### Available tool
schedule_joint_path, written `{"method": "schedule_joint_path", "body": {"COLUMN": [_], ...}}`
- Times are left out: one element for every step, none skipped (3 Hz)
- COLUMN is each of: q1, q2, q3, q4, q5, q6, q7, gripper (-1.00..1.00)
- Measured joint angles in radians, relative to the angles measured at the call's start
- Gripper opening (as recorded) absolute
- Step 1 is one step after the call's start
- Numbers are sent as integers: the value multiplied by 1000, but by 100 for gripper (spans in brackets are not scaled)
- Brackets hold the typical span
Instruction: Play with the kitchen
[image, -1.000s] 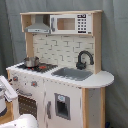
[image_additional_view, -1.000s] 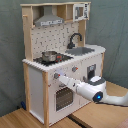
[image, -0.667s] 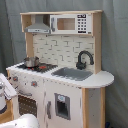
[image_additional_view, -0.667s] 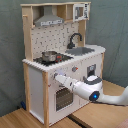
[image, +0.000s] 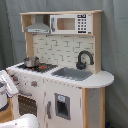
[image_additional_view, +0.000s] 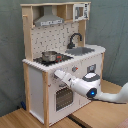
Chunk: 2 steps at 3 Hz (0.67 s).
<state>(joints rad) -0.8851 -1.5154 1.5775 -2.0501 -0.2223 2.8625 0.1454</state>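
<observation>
The kitchen (image: 60, 70) stands upright before a grey curtain (image_additional_view: 112, 25), filling most of both exterior views; its base rests on a wooden floor (image_additional_view: 20, 119) in the second exterior view. Its black stovetop (image: 36, 66) carries a small metal pot (image: 31, 61); beside it lies the grey sink (image: 74, 73) with the black faucet (image: 84, 58) curving over it; above hang the hood (image: 38, 26) and the small microwave (image: 70, 23), with a white tiled backsplash (image: 62, 49) between. Below the stovetop is the oven door (image_additional_view: 63, 95), its dark window showing. My gripper (image_additional_view: 56, 74) is pressed up against the front panel just above that oven door, near the knobs; whether my fingers are spread or closed I cannot tell, since they are hidden against the panel. My white arm (image_additional_view: 95, 91) reaches in from the second exterior view's right, a blue light (image_additional_view: 91, 91) glowing on it.
</observation>
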Motion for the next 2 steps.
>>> {"method": "schedule_joint_path", "body": {"q1": [-1, -1], "q2": [0, 5], "q3": [-5, -17], "q4": [3, 10], "q5": [0, -39], "q6": [0, 7], "q7": [10, -85], "gripper": [-100, -100]}}
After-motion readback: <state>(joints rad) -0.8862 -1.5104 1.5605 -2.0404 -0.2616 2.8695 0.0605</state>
